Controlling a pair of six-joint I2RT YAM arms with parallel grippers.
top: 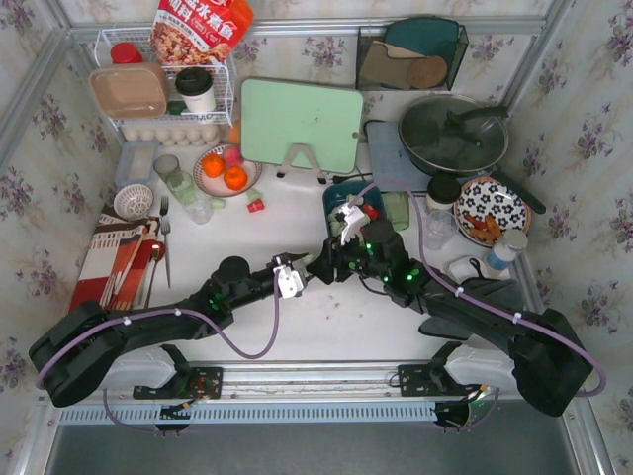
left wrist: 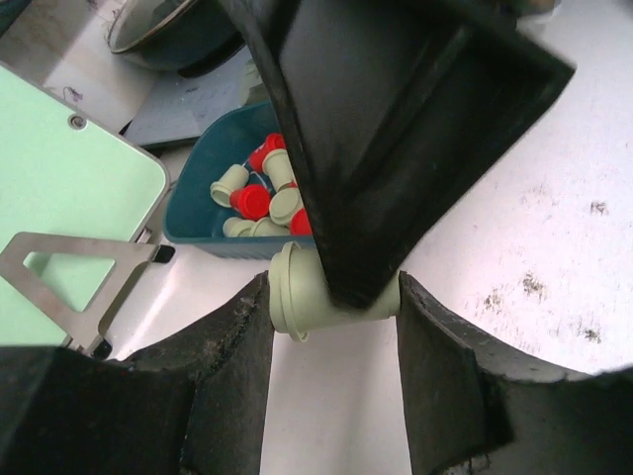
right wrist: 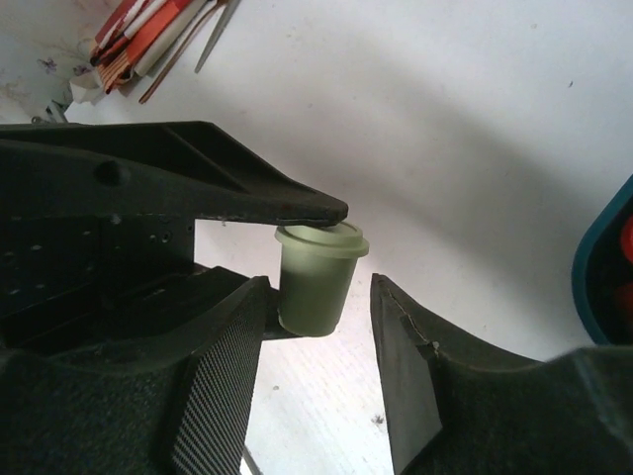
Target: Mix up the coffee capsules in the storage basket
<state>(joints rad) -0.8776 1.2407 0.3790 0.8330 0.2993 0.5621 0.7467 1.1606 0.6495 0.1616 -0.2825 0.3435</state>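
Observation:
My left gripper [left wrist: 334,317] is shut on a pale mint green capsule [left wrist: 307,292], pinched end to end, rim on one finger and base on the other. It is held above the table in front of the teal storage basket [left wrist: 198,213], which holds several red and pale green capsules [left wrist: 262,203]. My right gripper [right wrist: 321,327] is open around the same capsule [right wrist: 316,277]; its right finger stands apart from it. In the top view both grippers meet [top: 321,263] just near of the basket [top: 338,195]. One red capsule [top: 255,205] lies loose on the table.
A green cutting board [top: 300,124] on a stand is behind the basket. A plate of oranges [top: 226,170] and clear glasses [top: 183,186] are at the left. A lidded pan [top: 453,134] and a patterned plate [top: 492,209] are at the right. Cutlery [top: 129,259] lies far left.

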